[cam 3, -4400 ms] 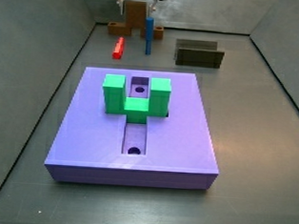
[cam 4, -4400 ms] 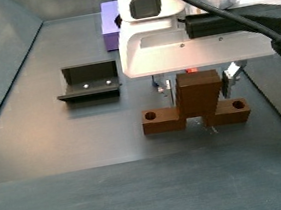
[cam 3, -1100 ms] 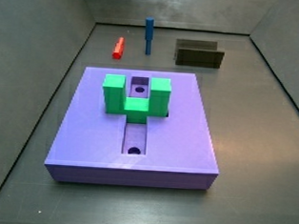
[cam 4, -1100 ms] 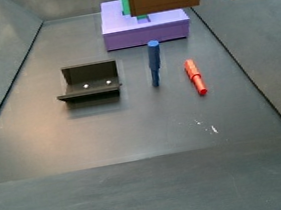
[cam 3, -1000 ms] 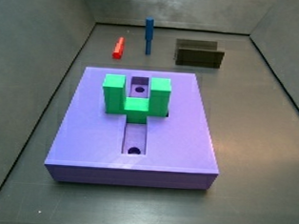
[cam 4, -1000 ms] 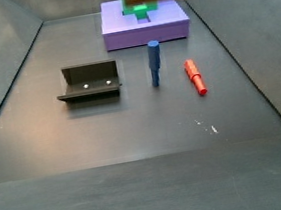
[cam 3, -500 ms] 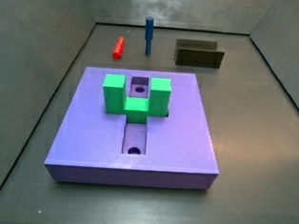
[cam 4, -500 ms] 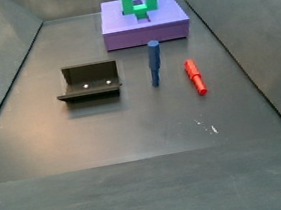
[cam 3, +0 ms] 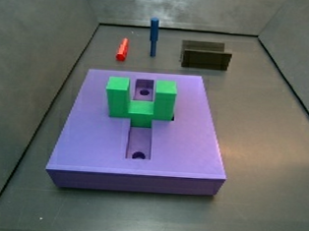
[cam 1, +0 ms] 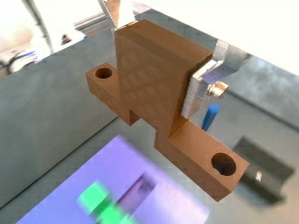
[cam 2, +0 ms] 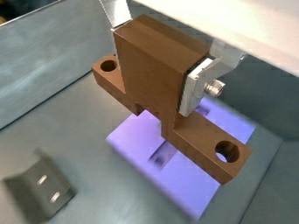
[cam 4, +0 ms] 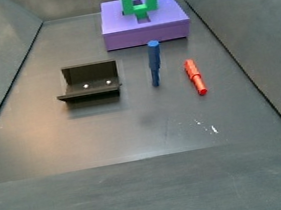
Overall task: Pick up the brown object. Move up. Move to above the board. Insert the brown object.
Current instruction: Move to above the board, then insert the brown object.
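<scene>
In both wrist views my gripper [cam 1: 158, 61] [cam 2: 158, 63] is shut on the brown object [cam 1: 149, 83] [cam 2: 149, 79], an orange-brown bar with a round hole at each end and an upright block in the middle. The silver fingers [cam 1: 201, 92] [cam 2: 198, 87] clamp that block. The piece hangs high above the floor, and the lavender board [cam 1: 128, 162] [cam 2: 138, 140] lies below it. The board [cam 3: 97, 143] [cam 4: 145, 32] carries a green U-shaped block [cam 3: 139, 99] [cam 4: 139, 1] over its central slot. Gripper and brown object are out of both side views.
A dark olive open box [cam 3: 205, 57] [cam 4: 89, 82] [cam 2: 41, 188], an upright blue peg [cam 3: 155, 34] [cam 4: 154, 62] and a small red bar [cam 3: 123, 49] [cam 4: 195, 75] stand on the grey floor beyond the board. Grey walls enclose the floor.
The gripper took the brown object from the floor, lifted it, and carried it up out of the side view, towards the board. The board, box, peg and red bar have not moved.
</scene>
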Tool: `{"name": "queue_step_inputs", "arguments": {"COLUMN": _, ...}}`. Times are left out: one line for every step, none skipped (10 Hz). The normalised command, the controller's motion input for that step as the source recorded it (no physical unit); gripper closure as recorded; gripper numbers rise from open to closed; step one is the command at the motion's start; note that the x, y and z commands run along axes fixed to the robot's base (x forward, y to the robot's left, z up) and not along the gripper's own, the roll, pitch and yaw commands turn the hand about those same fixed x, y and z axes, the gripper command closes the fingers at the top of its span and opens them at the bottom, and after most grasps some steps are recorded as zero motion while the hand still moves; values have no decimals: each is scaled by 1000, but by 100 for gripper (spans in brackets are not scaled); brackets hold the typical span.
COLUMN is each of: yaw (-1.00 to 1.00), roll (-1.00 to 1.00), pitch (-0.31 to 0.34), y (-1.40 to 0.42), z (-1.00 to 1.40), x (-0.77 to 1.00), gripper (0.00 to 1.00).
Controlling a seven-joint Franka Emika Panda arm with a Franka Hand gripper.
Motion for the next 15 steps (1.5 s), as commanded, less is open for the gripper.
{"name": "queue_step_inputs", "arguments": {"yaw": 11, "roll": 13, "pitch": 168, "y": -887, "z": 125, "x": 216, "gripper": 100}}
{"name": "queue_step_inputs", "arguments": {"yaw": 6, "roll": 22, "pitch": 165, "y": -615, "z": 94, "x": 178, "gripper": 100}}
{"name": "queue_step_inputs", "arguments": {"yaw": 11, "roll": 20, "pitch": 115, "y": -227, "z": 48, "x": 96, "gripper": 100}}
{"name": "queue_step_inputs", "arguments": {"yaw": 0, "roll": 7, "pitch": 0, "y": 3, "z": 0, "x": 0, "gripper": 100}}
{"name": "queue_step_inputs", "arguments": {"yaw": -269, "roll": 13, "pitch": -50, "y": 0, "z": -231, "x": -240, "gripper": 100}}
{"name": "queue_step_inputs", "arguments": {"yaw": -540, "roll": -14, "pitch": -156, "y": 0, "z": -254, "x": -454, "gripper": 100}}
{"name": "queue_step_inputs", "arguments": {"yaw": -649, "roll": -44, "pitch": -250, "y": -57, "z": -446, "x": -303, "gripper": 100}}
{"name": "queue_step_inputs", "arguments": {"yaw": -689, "roll": -101, "pitch": -230, "y": -71, "z": -471, "x": -311, "gripper": 100}}
{"name": "queue_step_inputs", "arguments": {"yaw": -723, "roll": -164, "pitch": -281, "y": -74, "z": -426, "x": -203, "gripper": 100}}
{"name": "queue_step_inputs", "arguments": {"yaw": -783, "roll": -190, "pitch": -307, "y": -63, "z": -389, "x": -94, "gripper": 100}}
{"name": "queue_step_inputs", "arguments": {"yaw": -803, "roll": -163, "pitch": -300, "y": -97, "z": -289, "x": 0, "gripper": 100}}
{"name": "queue_step_inputs", "arguments": {"yaw": -823, "roll": -19, "pitch": -207, "y": -183, "z": -163, "x": 40, "gripper": 100}}
{"name": "queue_step_inputs", "arguments": {"yaw": -903, "roll": 107, "pitch": -86, "y": -174, "z": -137, "x": 91, "gripper": 100}}
{"name": "queue_step_inputs", "arguments": {"yaw": -994, "roll": 117, "pitch": -43, "y": -43, "z": -89, "x": 23, "gripper": 100}}
{"name": "queue_step_inputs", "arguments": {"yaw": -1000, "roll": 136, "pitch": -23, "y": 0, "z": -66, "x": 0, "gripper": 100}}
